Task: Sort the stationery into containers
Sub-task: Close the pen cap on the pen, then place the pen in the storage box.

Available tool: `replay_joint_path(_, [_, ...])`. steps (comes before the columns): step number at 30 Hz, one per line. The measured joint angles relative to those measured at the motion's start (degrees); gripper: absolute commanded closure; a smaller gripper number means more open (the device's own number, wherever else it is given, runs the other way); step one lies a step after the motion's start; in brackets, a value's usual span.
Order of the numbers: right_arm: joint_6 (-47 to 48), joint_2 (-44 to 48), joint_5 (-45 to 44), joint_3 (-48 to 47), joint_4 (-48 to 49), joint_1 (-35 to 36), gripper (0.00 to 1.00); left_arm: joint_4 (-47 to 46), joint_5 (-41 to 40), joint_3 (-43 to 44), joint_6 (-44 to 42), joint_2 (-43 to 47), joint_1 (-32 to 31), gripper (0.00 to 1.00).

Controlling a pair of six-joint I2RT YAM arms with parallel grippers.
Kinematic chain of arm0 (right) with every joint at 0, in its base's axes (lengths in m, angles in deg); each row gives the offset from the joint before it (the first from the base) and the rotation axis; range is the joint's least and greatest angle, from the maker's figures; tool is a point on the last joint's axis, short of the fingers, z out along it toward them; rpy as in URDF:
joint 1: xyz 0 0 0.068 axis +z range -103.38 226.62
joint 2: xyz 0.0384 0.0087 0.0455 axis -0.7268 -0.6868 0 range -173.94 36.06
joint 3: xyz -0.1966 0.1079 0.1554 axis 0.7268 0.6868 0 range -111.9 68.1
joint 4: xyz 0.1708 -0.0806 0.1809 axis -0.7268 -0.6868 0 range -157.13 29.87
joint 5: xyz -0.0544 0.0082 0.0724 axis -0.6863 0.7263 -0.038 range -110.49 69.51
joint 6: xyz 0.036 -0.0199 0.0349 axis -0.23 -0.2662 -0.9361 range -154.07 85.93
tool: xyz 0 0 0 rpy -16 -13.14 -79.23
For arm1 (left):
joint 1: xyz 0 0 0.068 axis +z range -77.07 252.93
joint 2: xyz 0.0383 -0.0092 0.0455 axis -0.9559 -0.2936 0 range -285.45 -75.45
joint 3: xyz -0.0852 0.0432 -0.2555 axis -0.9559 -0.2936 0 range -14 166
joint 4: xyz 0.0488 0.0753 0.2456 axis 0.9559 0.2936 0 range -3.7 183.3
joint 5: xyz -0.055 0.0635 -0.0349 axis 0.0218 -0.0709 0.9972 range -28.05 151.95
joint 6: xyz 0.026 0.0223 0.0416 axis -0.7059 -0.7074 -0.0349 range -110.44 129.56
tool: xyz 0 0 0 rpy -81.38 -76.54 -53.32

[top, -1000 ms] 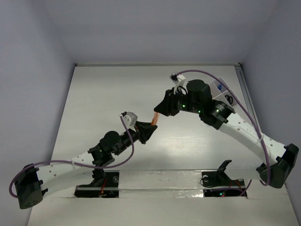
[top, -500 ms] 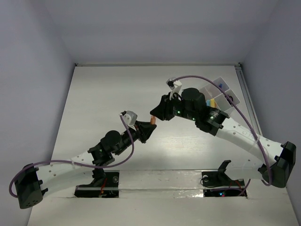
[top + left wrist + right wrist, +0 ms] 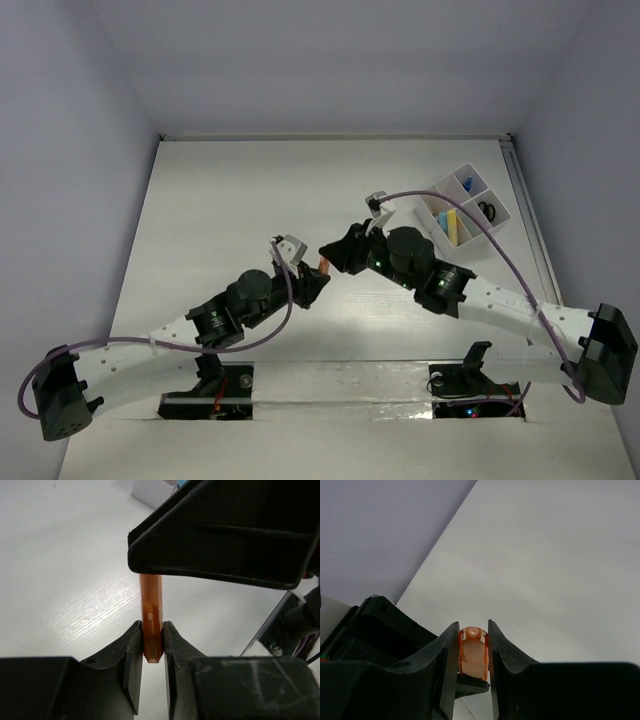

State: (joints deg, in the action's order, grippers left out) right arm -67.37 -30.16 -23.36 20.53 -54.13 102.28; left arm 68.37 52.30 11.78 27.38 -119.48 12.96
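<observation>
Since left claw (image 3: pixel 152 632) and right claw (image 3: pixel 473 632) both clamp the orange pen (image 3: pixel 151 600) above the worktop (image 3: pixel 220 200), well apart from the tray (image 3: pixel 463 194), opposing pulls could bend it; early release by either drops it.

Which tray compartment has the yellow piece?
The long compartment along the near-left edge of the tray; the smaller ones show only a blue item and a dark item.

- Left arm (image 3: pixel 110 362): white links dotted with holes, black joints.
- Right arm (image 3: pixel 515 308): same build, green lights on black joints.
- Purple cable (image 3: pixel 120 342) along each.
- Black mounts (image 3: pixel 213 383) at the table's (image 3: pixel 230 200) near edge.
- Black wedge fingers (image 3: pixel 131 676).
</observation>
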Motion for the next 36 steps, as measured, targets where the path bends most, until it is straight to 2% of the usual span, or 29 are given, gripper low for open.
replay_joint_path(10, [-8.98, -2.43, -8.11, 11.23, 15.69, 1.86, 1.00, 11.52, 7.15, 5.18, 1.01, -5.88, 5.16, 1.00])
replay_joint_path(13, [-9.77, -2.12, -10.58, 10.80, 15.39, 2.32, 1.00, 12.28, 8.35, 6.34, 2.16, -6.58, 5.77, 1.00])
replay_joint_path(17, [-8.46, -2.08, -11.91, 6.36, 9.75, 2.34, 1.00, 11.10, 8.98, 6.36, 4.48, -6.27, 6.51, 0.99])
replay_joint_path(19, [-7.58, -2.29, -10.54, 3.74, 7.17, 0.57, 1.00, 9.40, 8.98, 5.95, 5.90, -5.38, 6.95, 0.91])
replay_joint_path(20, [-7.08, -2.43, -9.27, 2.36, 6.25, -0.87, 1.00, 8.15, 8.90, 5.49, 6.62, -4.59, 7.15, 0.78])
replay_joint_path(21, [-6.75, -2.64, -7.10, 1.09, 5.49, -2.62, 1.00, 6.71, 8.79, 4.92, 7.21, -3.50, 7.28, 0.69])
replay_joint_path(22, [-6.16, -2.97, -5.29, 0.07, 4.35, -4.50, 1.00, 5.42, 8.76, 4.66, 7.69, -2.38, 7.43, 0.54])
replay_joint_path(26, [-4.33, -6.25, -1.20, -3.10, -0.39, -14.34, 1.00, 0.68, 8.94, 4.63, 9.75, 3.72, 7.58, 0.30])
replay_joint_path(31, [-2.80, -9.57, 1.36, -9.49, -4.90, -25.57, 1.00, 1.16, 9.01, 3.08, 10.75, 10.86, 7.58, 0.17])
replay_joint_path(36, [-0.17, -6.67, 1.25, -13.16, -8.13, -35.76, 1.00, 6.86, 8.98, 3.08, 10.56, 17.16, 7.58, 0.06])
